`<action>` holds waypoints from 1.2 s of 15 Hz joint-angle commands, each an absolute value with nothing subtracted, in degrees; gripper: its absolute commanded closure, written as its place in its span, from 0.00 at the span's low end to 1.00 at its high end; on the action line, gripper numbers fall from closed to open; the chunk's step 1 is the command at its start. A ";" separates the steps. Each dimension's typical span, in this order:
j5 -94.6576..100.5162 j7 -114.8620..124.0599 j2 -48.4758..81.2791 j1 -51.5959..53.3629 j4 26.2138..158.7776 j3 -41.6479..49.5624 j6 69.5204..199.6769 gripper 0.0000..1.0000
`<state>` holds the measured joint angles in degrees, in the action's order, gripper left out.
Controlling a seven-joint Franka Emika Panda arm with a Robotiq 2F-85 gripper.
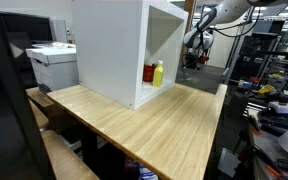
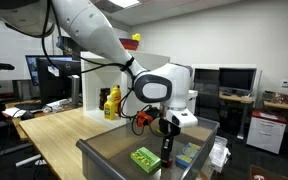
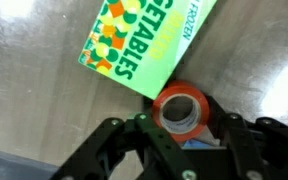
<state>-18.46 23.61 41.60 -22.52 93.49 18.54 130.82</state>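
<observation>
End effector (image 3: 179, 128) half-spread astride red tape roll (image 3: 181, 107)

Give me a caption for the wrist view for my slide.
Gripper around an orange tape roll, beside a green frozen-vegetables box in a grey bin.

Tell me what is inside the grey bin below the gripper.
The grey bin holds a green vegetables box and an orange tape roll between the fingers of the gripper. Something blue lies by the tape roll, mostly covered by the gripper in the wrist view.
</observation>
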 commanded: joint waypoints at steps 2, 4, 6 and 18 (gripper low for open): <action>-16.86 22.41 38.34 -22.92 94.90 18.54 128.15 0.72; -16.50 22.64 37.39 -22.88 94.26 18.89 126.72 0.72; -15.79 23.01 35.87 -22.82 93.30 19.32 124.69 0.72; -7.08 22.76 31.16 -22.32 84.47 21.18 112.96 0.72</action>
